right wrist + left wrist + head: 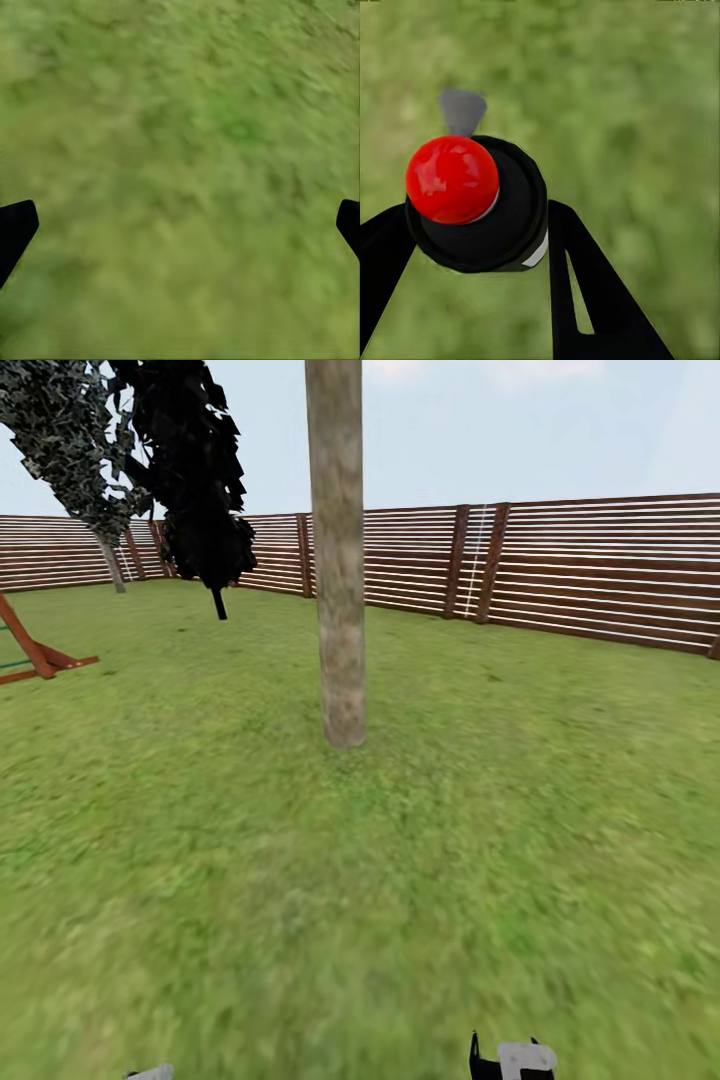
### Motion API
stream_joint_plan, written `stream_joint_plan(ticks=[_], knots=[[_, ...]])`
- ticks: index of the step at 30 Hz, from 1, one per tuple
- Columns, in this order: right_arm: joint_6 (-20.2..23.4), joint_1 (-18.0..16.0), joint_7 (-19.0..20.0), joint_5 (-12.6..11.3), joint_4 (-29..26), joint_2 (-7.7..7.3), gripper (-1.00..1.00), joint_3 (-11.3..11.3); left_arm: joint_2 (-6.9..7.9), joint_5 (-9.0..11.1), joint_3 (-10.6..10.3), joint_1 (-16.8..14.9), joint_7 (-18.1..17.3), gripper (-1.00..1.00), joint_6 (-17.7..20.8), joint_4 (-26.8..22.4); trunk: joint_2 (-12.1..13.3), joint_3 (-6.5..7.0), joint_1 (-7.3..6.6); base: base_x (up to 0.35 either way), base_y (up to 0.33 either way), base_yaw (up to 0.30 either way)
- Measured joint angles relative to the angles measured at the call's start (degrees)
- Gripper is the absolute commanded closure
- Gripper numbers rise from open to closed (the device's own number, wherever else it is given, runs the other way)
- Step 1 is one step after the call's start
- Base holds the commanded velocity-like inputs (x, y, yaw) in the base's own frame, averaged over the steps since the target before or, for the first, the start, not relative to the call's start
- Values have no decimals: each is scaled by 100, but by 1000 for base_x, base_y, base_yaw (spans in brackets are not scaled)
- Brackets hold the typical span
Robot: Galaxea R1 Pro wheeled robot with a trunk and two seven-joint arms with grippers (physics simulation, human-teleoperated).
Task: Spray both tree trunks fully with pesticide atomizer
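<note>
The pesticide atomizer [514,217] is a black bottle with a round red cap [451,178] and a grey tip [462,111]. My left gripper [472,232] is shut on it, a black finger [585,285] on each side, over blurred grass. An upright pale grey-brown tree trunk [338,550] stands in the lawn straight ahead in the head view, a few steps away. A second tree with a leaning trunk [112,565] and a dark green canopy [60,440] stands far left by the fence. My right gripper [180,232] is open over bare grass, holding nothing.
A near-black conifer [195,480] stands left of the upright trunk. A reddish slatted fence [560,570] rings the lawn at the back. A red-brown wooden frame [40,655] sits at the left edge. Grass [400,900] lies between me and the trunk.
</note>
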Motion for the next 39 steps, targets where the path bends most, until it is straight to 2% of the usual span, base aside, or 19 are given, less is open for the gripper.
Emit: stream_joint_plan(ticks=[11, 30, 39], knots=[[-9, -1, -9, 1, -24, -25, -100, -7, -5, -9, -5, 49, 0, 100, 8, 8, 0, 0, 0, 339, 12, 150], [-10, 0, -9, -1, -16, -25, -100, -7, 19, 6, 7, 49, 0, 100, 4, 6, 0, 0, 0, 338, -31, 6], [-11, 1, -9, -2, -10, -26, -100, -6, 19, 3, 6, 47, 0, 100, 4, 6, 0, 0, 0, 333, -103, -235]])
